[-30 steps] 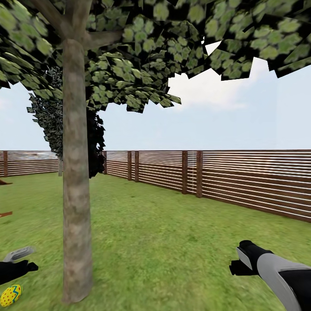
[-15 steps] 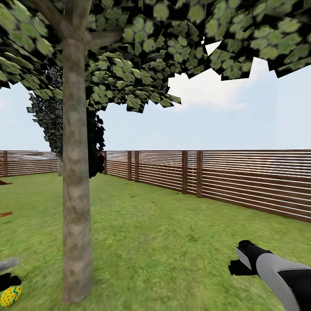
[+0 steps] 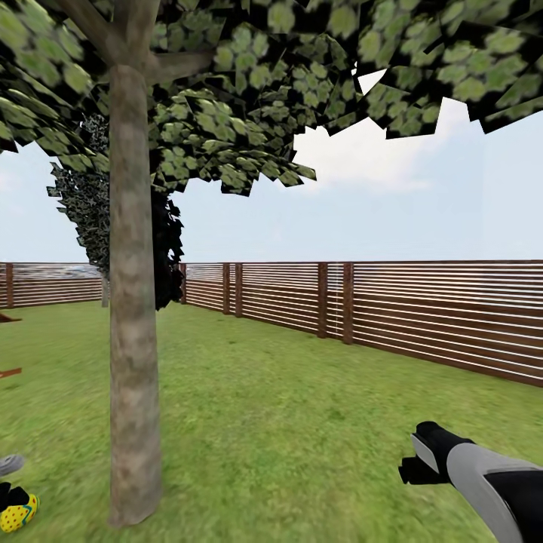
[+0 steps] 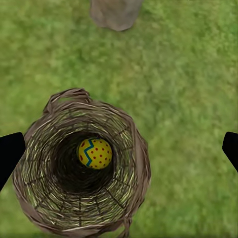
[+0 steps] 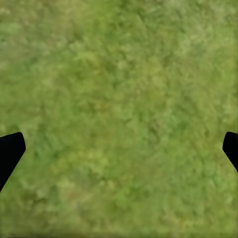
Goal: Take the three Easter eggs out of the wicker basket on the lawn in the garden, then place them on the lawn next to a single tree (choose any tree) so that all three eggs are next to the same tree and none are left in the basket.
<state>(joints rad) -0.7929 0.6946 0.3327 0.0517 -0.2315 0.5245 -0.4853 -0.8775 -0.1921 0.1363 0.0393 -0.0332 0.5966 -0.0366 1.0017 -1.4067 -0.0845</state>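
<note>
Hovering over the wicker basket (image 4: 82,173), one Easter egg (image 4: 94,153) in its bottom; my left claw (image 4: 119,148) spread wide. Another egg (image 3: 18,510) on lawn (image 3: 286,422) beside tree (image 3: 134,339). Right claw (image 5: 119,148) apart over grass.

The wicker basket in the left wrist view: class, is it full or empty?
Neither: the wicker basket holds one Easter egg at its bottom, and no other egg shows inside.
</note>
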